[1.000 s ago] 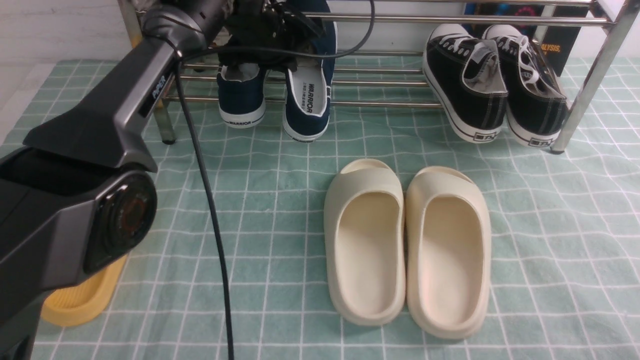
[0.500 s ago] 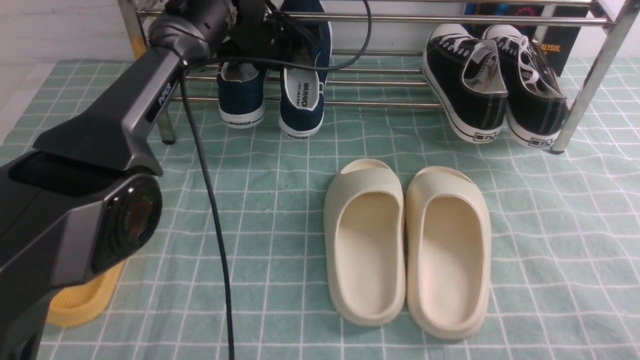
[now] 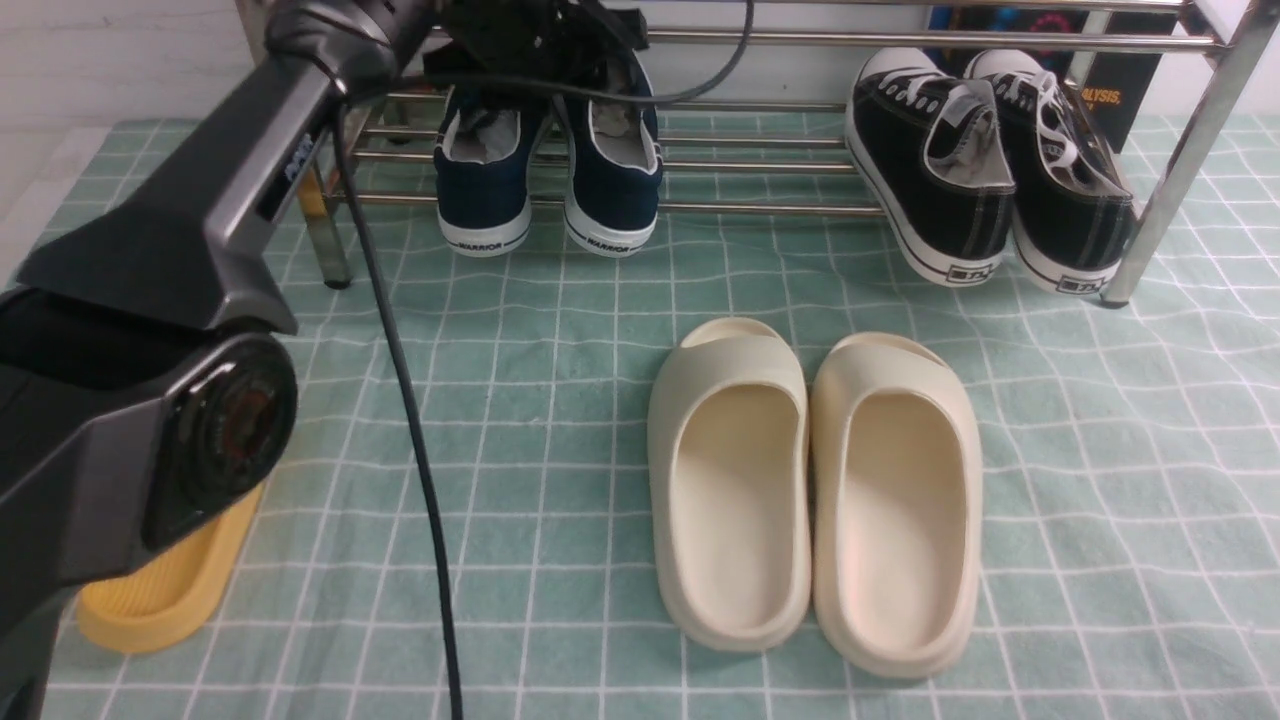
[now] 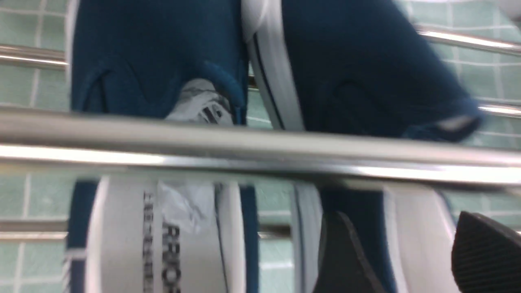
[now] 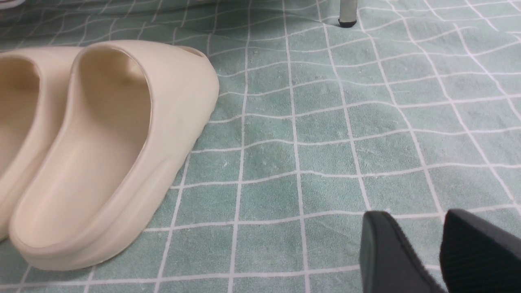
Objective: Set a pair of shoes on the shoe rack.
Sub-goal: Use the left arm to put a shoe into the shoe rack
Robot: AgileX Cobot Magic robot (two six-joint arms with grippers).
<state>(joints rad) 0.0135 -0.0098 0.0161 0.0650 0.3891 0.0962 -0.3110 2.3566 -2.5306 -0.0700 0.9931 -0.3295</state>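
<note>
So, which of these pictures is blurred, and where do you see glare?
Left wrist view: blurred; the shoe rack bar near the lens is out of focus with a bright glare streak, and the navy shoes look smeared. Front view: sharp, even light, small reflections on the chrome tubes. Right wrist view: sharp on the cream slides and checked cloth.

The shoe rack spans the back of the scene. At its left end, the pair of navy slip-ons sits side by side on its lower bars, heels facing forward. At its right end, black lace-up sneakers tilt with their heels over its front bar. Before the rack's middle, two cream slides lie together on the green checked cloth. The left arm stretches to the rack's top bar, above the slip-ons.
</note>
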